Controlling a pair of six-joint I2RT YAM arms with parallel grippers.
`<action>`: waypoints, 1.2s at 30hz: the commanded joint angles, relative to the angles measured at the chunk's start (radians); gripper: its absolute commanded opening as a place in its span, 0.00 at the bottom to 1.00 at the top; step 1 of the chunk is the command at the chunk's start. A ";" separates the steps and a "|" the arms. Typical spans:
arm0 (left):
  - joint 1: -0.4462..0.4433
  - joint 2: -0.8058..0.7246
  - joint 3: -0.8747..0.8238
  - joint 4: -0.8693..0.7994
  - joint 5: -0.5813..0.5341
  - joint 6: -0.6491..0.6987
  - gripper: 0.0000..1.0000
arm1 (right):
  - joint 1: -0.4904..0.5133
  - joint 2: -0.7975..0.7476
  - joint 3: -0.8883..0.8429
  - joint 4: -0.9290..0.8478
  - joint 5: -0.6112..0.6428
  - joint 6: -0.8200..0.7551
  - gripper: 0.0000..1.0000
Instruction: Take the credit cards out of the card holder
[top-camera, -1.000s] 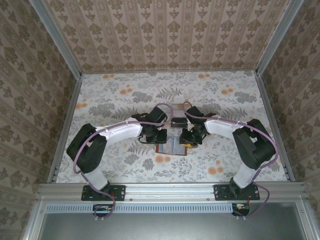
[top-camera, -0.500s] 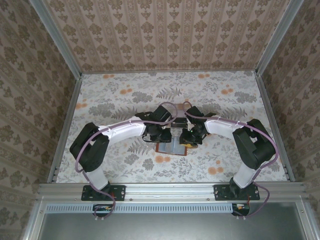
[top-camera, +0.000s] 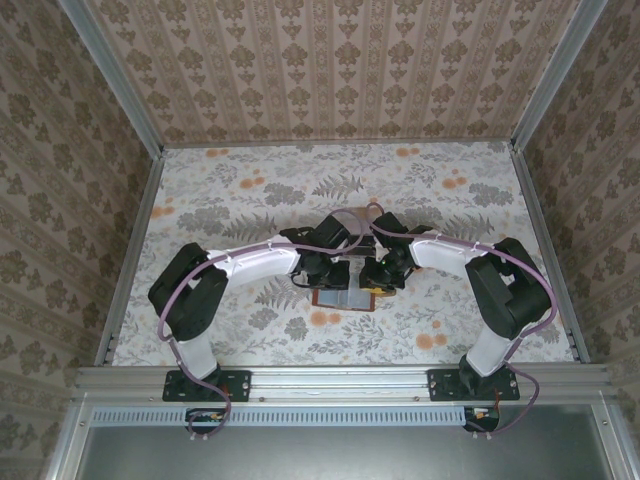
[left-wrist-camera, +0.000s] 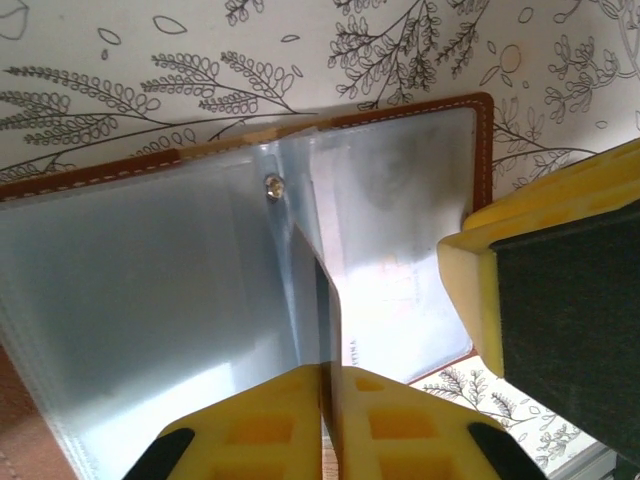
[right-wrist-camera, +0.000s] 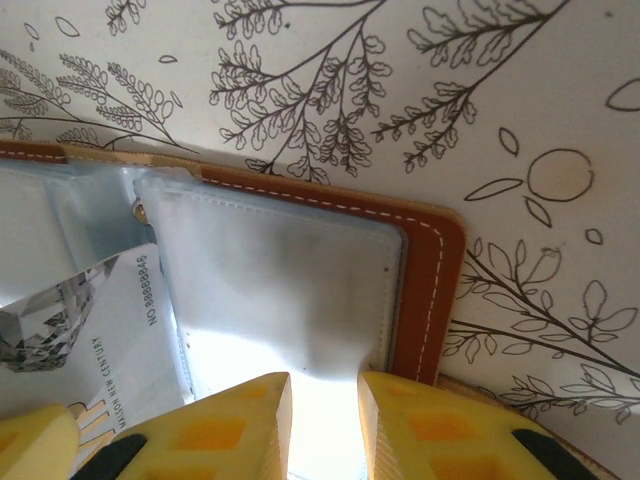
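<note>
Card holder (top-camera: 345, 298) lies open on the desk (top-camera: 250, 190) between the arms, its right leaf under the part-open jaws of the right gripper (right-wrist-camera: 322, 400). The jaws of the left gripper (left-wrist-camera: 325, 385) are closed on a credit card (right-wrist-camera: 110, 330), which stands edge-on above the clear sleeves (left-wrist-camera: 150, 300). The card is probably light, stiff and slick, best nipped at its free edge, and bare desk surrounds the holder for withdrawal.

Card holder (top-camera: 345, 298): brown stitched leather, lying open on my worktop (top-camera: 250, 190), clear sleeves up, both leaves lying flat. Credit card (right-wrist-camera: 110, 330): pale, numbered, tilted among the sleeves.
</note>
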 joint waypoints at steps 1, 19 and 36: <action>-0.007 -0.005 0.019 -0.020 -0.004 -0.008 0.09 | 0.003 0.021 0.004 -0.040 0.034 -0.014 0.26; -0.004 -0.059 0.045 -0.118 -0.093 0.022 0.08 | 0.012 0.015 0.056 -0.080 0.041 -0.032 0.26; 0.029 -0.040 0.238 -0.240 -0.161 0.495 0.06 | -0.016 -0.108 0.073 -0.199 0.118 -0.072 0.26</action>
